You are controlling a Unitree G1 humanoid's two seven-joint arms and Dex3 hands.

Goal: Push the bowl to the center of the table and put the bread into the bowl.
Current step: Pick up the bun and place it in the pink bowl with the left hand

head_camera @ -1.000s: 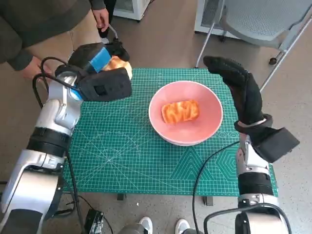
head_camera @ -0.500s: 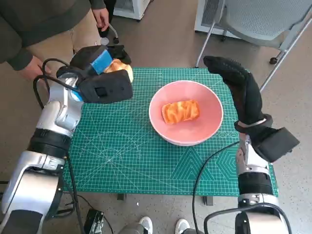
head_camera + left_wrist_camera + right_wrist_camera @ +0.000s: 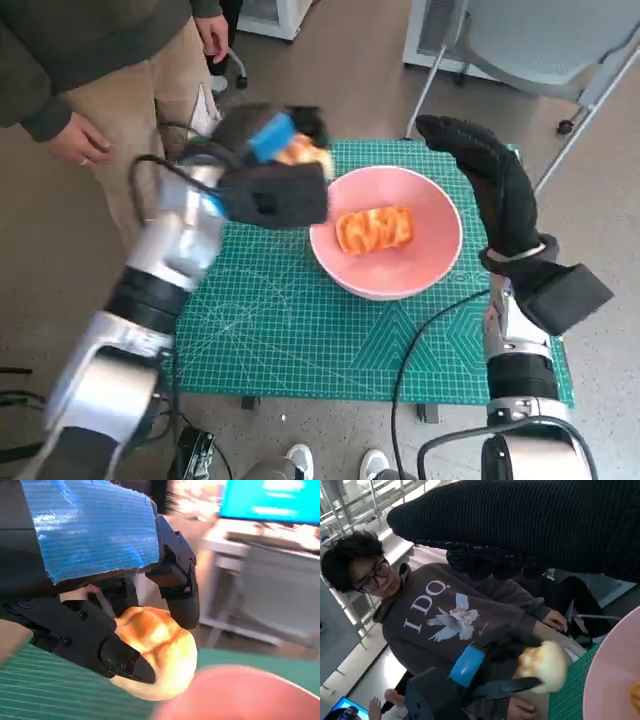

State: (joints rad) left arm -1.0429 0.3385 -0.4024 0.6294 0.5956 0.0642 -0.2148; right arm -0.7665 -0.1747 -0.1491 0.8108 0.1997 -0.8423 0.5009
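Though glossy, golden bun (image 3: 156, 652); pink bowl (image 3: 430, 262)

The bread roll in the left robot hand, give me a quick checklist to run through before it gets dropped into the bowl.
1. Grip: the left robot hand holds the bread roll between its fingers. Ok.
2. Roll over the pink bowl: it is at the bowl's rim, not above the middle. Not ok.
3. Room in the bowl: one bread piece already lies there, with bare space beside it. Ok.
4. Bowl placement: on the green mat, nearer its right half. Cannot tell if centred.
5. Right robot hand: beside the bowl, holding nothing. Ok.
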